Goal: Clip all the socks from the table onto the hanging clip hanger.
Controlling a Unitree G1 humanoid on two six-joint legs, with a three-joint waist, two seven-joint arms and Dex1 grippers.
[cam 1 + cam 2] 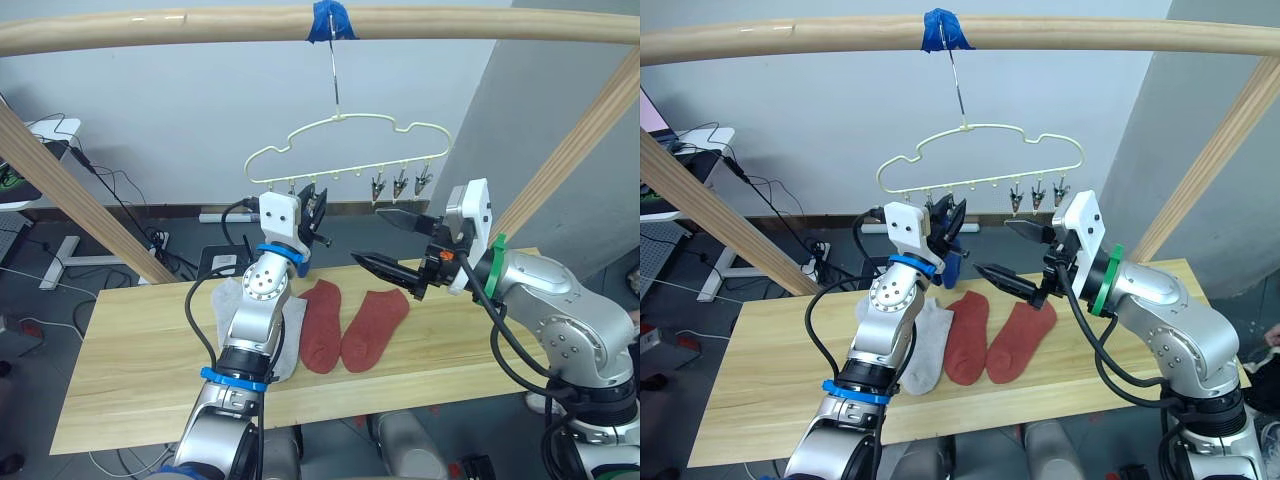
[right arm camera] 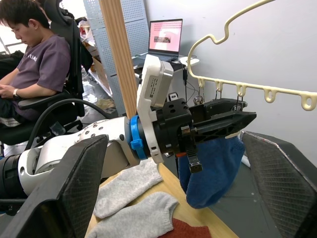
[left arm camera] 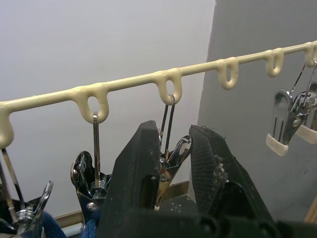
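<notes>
While the left claw (image 3: pixel 168 163) pinches a silver clip (image 3: pixel 171 161) on the clip hanger (image 1: pixel 345 150), a blue sock (image 2: pixel 213 168) hangs just below it. Beside it the right claw (image 1: pixel 390 242) waits wide open, above the two red socks (image 1: pixel 350 325) on the table (image 1: pixel 130 380).

Head cams look down at table (image 1: pixel 130 370); wrist cams close, share clip hanger (image 3: pixel 168 79).

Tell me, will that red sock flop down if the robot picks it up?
Probably. The red sock lies flat and limp on the table, so it looks soft. The blue sock sags from its clip, so this one likely would too.
</notes>
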